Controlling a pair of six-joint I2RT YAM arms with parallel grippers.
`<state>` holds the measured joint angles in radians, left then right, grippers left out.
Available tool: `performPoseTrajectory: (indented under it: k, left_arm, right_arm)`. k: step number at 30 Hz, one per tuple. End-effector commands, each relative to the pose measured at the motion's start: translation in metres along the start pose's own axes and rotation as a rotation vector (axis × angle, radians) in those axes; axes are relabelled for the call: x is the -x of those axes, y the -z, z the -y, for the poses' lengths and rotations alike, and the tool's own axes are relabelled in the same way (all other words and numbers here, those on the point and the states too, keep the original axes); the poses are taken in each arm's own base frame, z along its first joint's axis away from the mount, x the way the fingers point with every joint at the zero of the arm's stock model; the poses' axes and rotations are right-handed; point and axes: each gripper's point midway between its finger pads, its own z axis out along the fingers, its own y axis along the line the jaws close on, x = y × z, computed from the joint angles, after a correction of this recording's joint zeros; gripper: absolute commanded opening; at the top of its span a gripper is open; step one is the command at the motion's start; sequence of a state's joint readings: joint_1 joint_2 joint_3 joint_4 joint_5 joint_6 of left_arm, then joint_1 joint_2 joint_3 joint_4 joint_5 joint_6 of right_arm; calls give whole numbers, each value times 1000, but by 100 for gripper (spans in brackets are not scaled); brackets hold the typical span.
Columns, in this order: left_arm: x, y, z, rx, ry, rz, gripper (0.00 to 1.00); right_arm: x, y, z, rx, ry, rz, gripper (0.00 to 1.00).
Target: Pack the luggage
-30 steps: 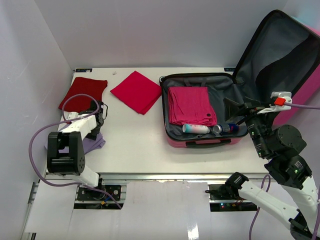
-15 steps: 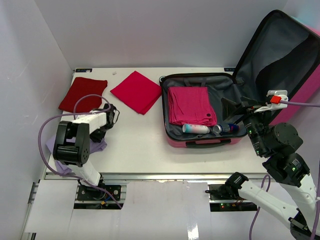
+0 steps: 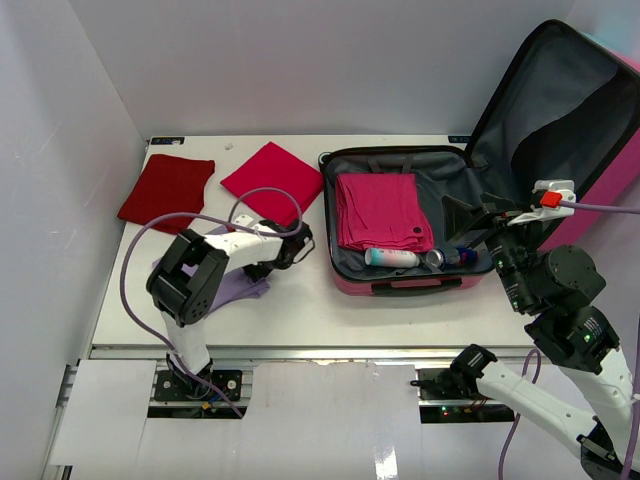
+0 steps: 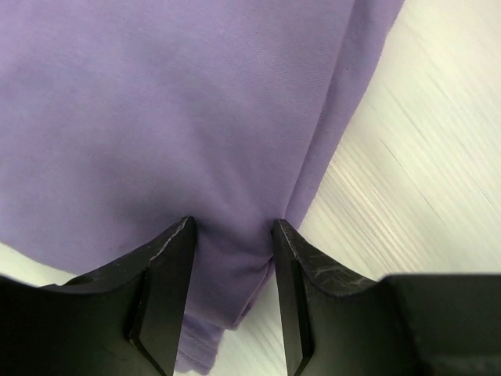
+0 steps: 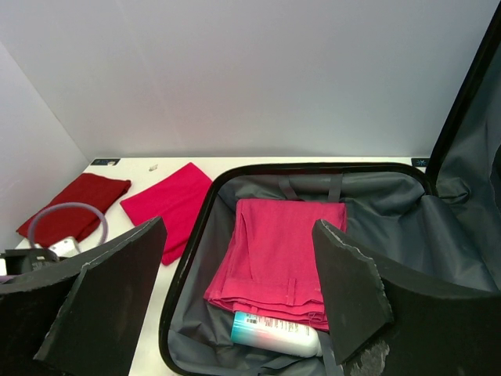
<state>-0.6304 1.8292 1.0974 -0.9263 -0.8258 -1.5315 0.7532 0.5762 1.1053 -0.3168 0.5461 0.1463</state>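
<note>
The luggage (image 3: 400, 284) lies open at the right of the table, its lid leaning back. Inside it are folded pink trousers (image 3: 380, 210), a white and teal bottle (image 3: 392, 258) and a small can (image 3: 450, 257). My left gripper (image 3: 292, 245) is low over the table left of the luggage, half open astride the edge of a purple cloth (image 3: 238, 285); in the left wrist view the cloth (image 4: 196, 117) is bunched between the fingers (image 4: 232, 227). My right gripper (image 3: 472, 218) hangs open and empty above the luggage's right side; its wrist view (image 5: 239, 223) looks down on the trousers (image 5: 282, 251) and the bottle (image 5: 274, 333).
A bright red folded cloth (image 3: 272, 182) lies at the back middle of the table, and a dark red folded cloth (image 3: 167, 190) at the back left. White walls close off the left and back. The luggage lid (image 3: 560, 110) stands up at the far right.
My left gripper has swung from the table's left edge rightward toward the luggage, dragging the purple cloth with it. The right arm has barely moved.
</note>
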Motion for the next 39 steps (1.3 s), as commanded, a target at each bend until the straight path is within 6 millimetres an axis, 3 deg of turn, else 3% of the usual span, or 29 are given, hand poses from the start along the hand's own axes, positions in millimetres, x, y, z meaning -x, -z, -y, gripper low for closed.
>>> performPoseTrajectory:
  k: [1,4,7,10,14,19,22,23,24,28,30,33,35,39]
  left_arm:
    - [-17,41,49,-166,-15,-18,56]
    - [-11,58,62,-225,-51,5,57]
    - [0,69,60,-246,-40,6,68]
    - [29,83,56,-268,-12,60,87]
    - [78,94,50,-297,-3,119,89]
    - [137,53,23,-346,90,40,84]
    - [159,13,-30,-290,253,-1,83]
    - [161,2,-50,-276,310,-5,82]
    - [158,-2,-64,-277,340,3,82]
    - [154,-29,-107,-246,422,4,82]
    - [147,-39,-129,-172,481,9,83]
    - [136,-42,-136,-148,533,-6,85]
    - [125,-47,-142,-133,565,-12,86]
    - [104,-52,-129,-245,596,-35,86]
  right_arm:
    - [18,-1,-4,11,-7,39,82]
    - [15,-3,-4,9,-2,30,82]
    - [14,-4,-5,9,-1,26,82]
    - [12,-7,-7,13,5,16,82]
    - [2,-16,-12,17,23,-21,82]
    - [-3,-29,-25,44,35,-70,82]
    - [-11,-47,-47,105,46,-134,82]
    - [-13,-55,-57,132,48,-155,82]
    - [-27,-65,-65,146,65,-209,82]
    - [-58,-95,-115,320,102,-351,82]
    - [-86,-113,-135,369,120,-422,83]
    - [-139,-137,-161,415,142,-535,85]
    - [-159,-149,-179,454,141,-565,86]
    - [-211,-172,-205,496,133,-640,87]
